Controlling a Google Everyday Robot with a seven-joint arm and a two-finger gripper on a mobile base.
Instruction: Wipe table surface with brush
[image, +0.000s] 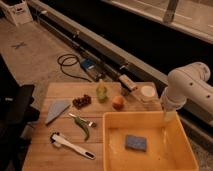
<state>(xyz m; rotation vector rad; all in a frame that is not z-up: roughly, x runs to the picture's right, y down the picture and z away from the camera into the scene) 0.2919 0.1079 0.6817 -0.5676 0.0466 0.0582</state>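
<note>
Hovering above the table surface (62, 91), the gripper (170, 116) overhangs the yellow tray (106, 142).

Pale tool (169, 116) over yellow tray (116, 151); white brush (72, 146), tan tabletop (65, 94).

**Cut-offs and unknowns, single camera view**

The gripper (169, 118) hung at the lower end of the white robot arm (187, 87), just over the far rim of the yellow plastic tray (131, 116), and its outline merged with that rim. The arm ran out past the right edge. The tray's near-right corner and the near edge of the light wooden plank tabletop (65, 91) were cut by the bottom edge. A black bulky shape (17, 107) at left was partly out of view and unidentifiable. The small dark cluster (81, 101) on the tabletop was a bunch of grapes. The dark head of the long white-handled brush (72, 146) showed no bristle detail.
</note>
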